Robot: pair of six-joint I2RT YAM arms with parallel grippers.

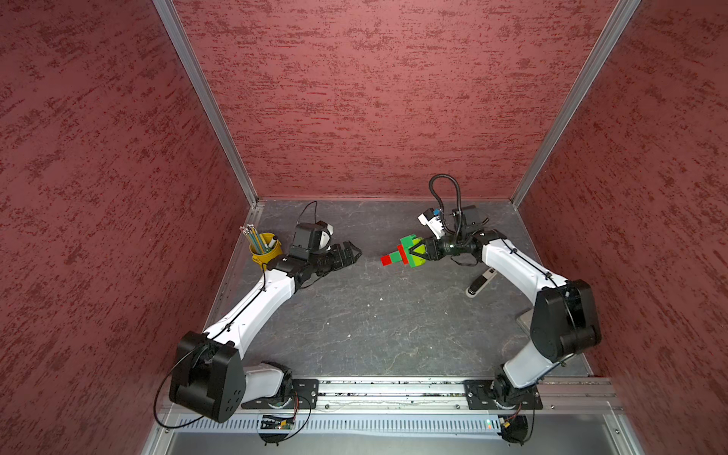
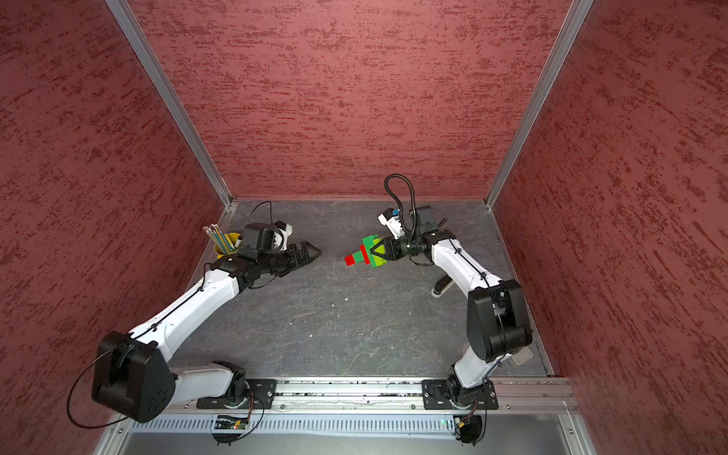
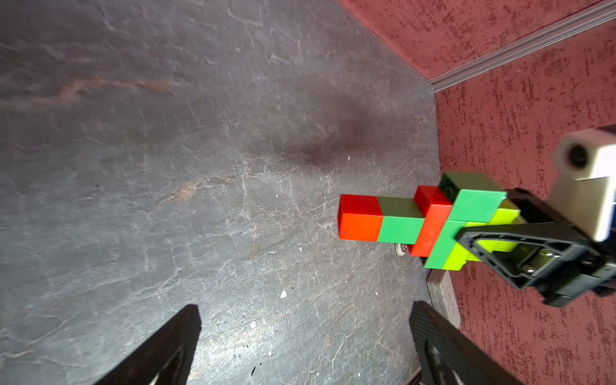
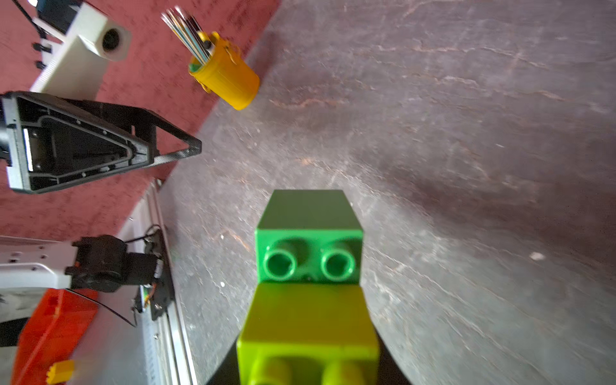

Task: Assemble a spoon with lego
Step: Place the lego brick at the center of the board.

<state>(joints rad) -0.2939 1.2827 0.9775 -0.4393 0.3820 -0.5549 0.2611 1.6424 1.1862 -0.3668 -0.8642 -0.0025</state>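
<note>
The lego spoon (image 1: pixel 400 257) (image 2: pixel 363 256) is one joined piece: a red-and-green stem widening to a red, dark green and lime head (image 3: pixel 400 225). My right gripper (image 1: pixel 411 252) (image 2: pixel 372 251) is shut on the lime head end (image 4: pixel 308 333) and holds the spoon level above the grey table. The red stem tip points toward my left gripper. In the right wrist view the green brick's studs (image 4: pixel 308 263) face the camera. My left gripper (image 1: pixel 356 252) (image 2: pixel 317 252) (image 3: pixel 305 310) stands open and empty, a short gap from the stem tip.
A yellow cup (image 1: pixel 267 249) (image 2: pixel 229 243) (image 4: pixel 230 80) holding pencils stands at the back left by the wall. A white-and-black pen-like object (image 1: pixel 480 281) (image 2: pixel 441 285) lies under the right arm. A grey flat pad (image 1: pixel 526 321) sits at the right wall.
</note>
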